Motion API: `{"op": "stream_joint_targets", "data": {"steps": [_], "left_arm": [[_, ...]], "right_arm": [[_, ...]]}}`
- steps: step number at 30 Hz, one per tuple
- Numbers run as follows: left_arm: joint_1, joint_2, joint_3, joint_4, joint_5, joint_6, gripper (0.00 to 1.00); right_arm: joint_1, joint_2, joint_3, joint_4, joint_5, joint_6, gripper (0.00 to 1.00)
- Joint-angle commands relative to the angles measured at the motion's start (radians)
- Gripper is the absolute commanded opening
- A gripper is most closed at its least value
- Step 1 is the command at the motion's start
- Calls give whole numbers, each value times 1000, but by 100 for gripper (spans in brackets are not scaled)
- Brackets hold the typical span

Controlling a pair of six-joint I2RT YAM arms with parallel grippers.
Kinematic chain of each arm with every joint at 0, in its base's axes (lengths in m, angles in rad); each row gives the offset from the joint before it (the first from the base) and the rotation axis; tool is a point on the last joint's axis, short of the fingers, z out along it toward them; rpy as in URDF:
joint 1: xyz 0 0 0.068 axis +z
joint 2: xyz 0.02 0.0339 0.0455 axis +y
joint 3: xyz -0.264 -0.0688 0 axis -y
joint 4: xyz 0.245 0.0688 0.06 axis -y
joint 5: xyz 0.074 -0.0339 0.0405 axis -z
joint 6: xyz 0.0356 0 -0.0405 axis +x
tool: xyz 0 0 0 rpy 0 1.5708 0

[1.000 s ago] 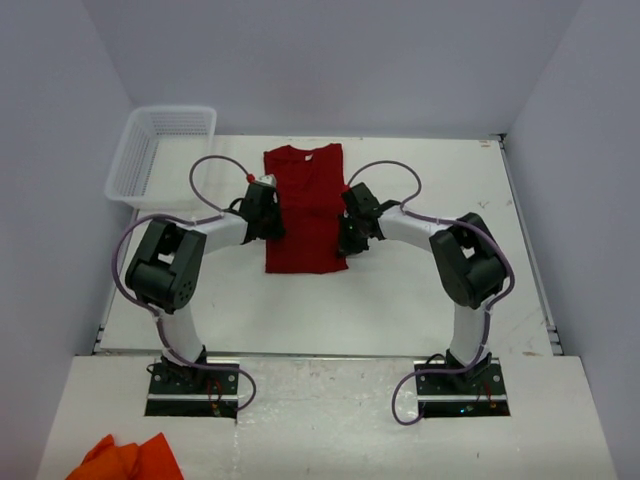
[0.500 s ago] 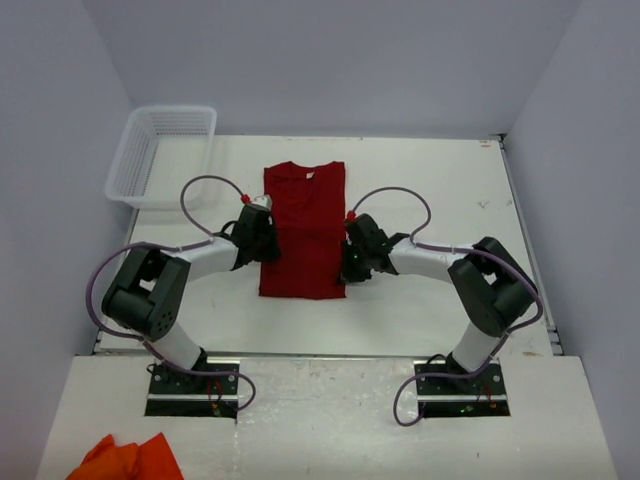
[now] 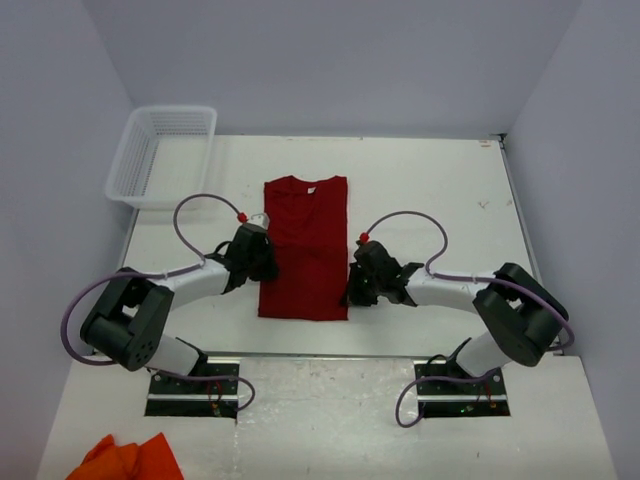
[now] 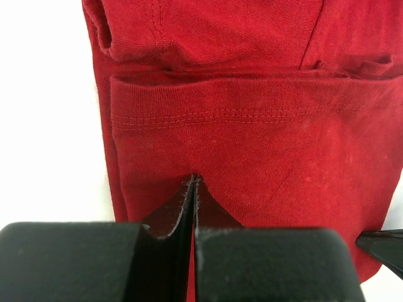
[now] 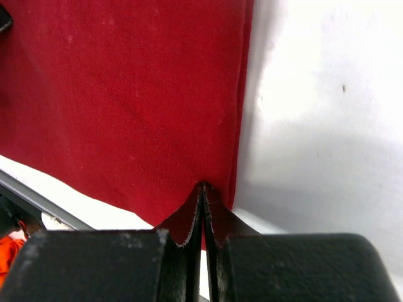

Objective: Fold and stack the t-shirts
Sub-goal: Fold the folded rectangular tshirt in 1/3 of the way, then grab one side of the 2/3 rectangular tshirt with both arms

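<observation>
The t-shirt lies flat on the white table, midway between the two arms. It is folded into a narrow upright rectangle, with the round neck and its small white label at the far end and a folded edge at the near end, close to the table's front edge. The left gripper meets the left long edge of the garment around mid-length. Its jaws are clenched, tips pressed together, and a sliver of red fabric shows in the seam between them, so the grip is on the shirt cloth. The left wrist view also shows the shirt's lower part folded up over the body, its double-stitched bottom hem running across just beyond the fingertips. The right gripper meets the right long edge nearer the folded near end, at the lower right corner. Its jaws are likewise clamped flat together, with red material caught between them. In that view the shirt's edge runs straight away from the fingertips, with bare table to the right of it. Both arms reach inward low over the surface, elbows outward. A white mesh basket stands at the far left corner, well apart from the shirt. An orange cloth lies on the near platform, left of the left arm's base.
</observation>
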Motion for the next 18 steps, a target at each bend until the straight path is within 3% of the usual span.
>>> {"op": "stream_joint_targets", "data": {"steps": [1,7,12,18], "left_arm": [[-9,-4,-62,-115,-37,-1,0],[-18,-45,-88,-118,-38,-6,0],[-23,-103,-88,-121,-35,-1,0],[-30,-229,-11,-162,-43,39,2]], "right_arm": [[28,4,-99,-184,88,30,0],[76,-36,-121,-193,108,68,0],[100,-59,-89,-171,131,1,0],[117,-97,66,-266,188,-108,26]]}}
